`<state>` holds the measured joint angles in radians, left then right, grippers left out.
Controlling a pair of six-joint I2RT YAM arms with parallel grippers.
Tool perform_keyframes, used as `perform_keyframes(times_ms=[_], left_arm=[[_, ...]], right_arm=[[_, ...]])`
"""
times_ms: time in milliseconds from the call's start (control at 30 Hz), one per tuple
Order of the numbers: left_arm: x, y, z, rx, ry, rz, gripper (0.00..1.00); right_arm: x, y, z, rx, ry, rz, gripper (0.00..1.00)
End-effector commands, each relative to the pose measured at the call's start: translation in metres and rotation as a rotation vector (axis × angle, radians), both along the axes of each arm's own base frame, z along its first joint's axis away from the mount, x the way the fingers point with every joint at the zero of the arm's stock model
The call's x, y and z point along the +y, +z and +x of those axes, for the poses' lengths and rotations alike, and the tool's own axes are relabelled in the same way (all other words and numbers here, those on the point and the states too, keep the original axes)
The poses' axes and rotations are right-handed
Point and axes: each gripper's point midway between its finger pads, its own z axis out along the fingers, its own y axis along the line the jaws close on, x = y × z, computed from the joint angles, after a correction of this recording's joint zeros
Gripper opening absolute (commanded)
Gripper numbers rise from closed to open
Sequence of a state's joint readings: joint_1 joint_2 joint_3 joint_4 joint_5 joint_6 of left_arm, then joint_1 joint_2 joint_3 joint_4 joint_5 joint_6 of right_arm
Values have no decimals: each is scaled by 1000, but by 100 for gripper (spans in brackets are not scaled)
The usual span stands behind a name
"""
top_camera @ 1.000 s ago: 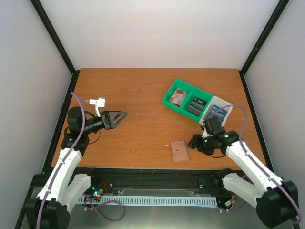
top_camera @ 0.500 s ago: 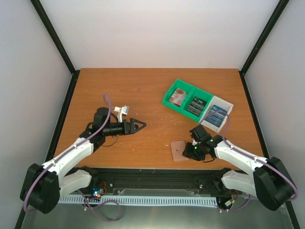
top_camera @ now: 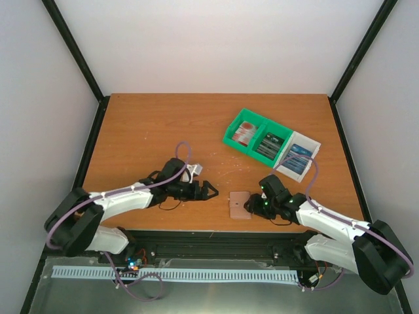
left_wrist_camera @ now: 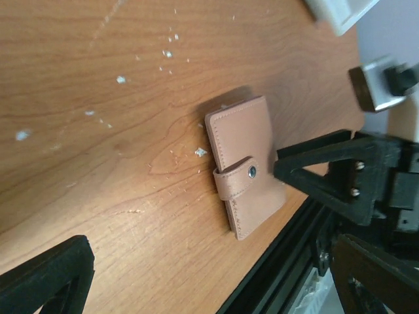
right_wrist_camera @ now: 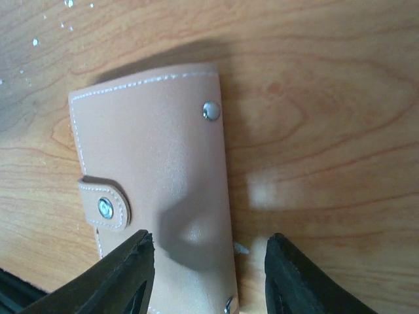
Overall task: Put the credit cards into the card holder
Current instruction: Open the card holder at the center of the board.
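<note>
Where the table (top_camera: pixel 163 124) meets its near edge, the right pincer (right_wrist_camera: pixel 209 271) stands partly open. One fingertip (right_wrist_camera: pixel 134 268) is over the long edge of the card holder (right_wrist_camera: pixel 157 163) and the other is over bare wood just beside it. It has hold of nothing, and I cannot tell whether that finger touches the leather. The left pincer (top_camera: pixel 211 190) is spread to its widest and empty, pointing at the holder from the left and clear of it. The holder lies flat and closed between the two, its strap snapped down.

Farther back on the right, the credit cards (top_camera: pixel 247 133) sit in a green tray (top_camera: pixel 229 139) set at an angle: red-and-white, then dark, then blue in a white end compartment. White specks dot the brown wood. Pale walls and black frame posts enclose it.

Only the overhead view shows the whole tray and the cards. The right wrist view best shows the stitching and metal studs. The left wrist view shows the right pincer's triangular finger just beside the holder's far edge.
</note>
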<state>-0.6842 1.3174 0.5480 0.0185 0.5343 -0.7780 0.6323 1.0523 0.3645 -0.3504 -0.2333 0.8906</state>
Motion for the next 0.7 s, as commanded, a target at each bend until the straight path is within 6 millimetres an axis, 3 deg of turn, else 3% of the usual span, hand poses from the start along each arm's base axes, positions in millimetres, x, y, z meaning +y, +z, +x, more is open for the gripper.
perform_keyframes(times_ms=[0, 100, 267, 467, 567, 667], left_arm=[[-28, 4, 7, -75, -47, 27, 100], [-45, 2, 2, -56, -80, 26, 93], [-64, -2, -3, -21, -110, 17, 72], [-78, -29, -11, 29, -144, 114, 51], [-84, -35, -13, 39, -161, 111, 38], [-90, -37, -11, 36, -169, 103, 32]], right_arm=[[-15, -10, 7, -52, -18, -96, 48], [-14, -15, 6, -48, -9, -96, 45], [-12, -15, 8, -70, -11, -70, 43], [-5, -17, 5, -72, 7, -20, 42], [-4, -21, 2, -66, 12, -6, 41], [-2, -22, 0, -64, 20, 13, 40]])
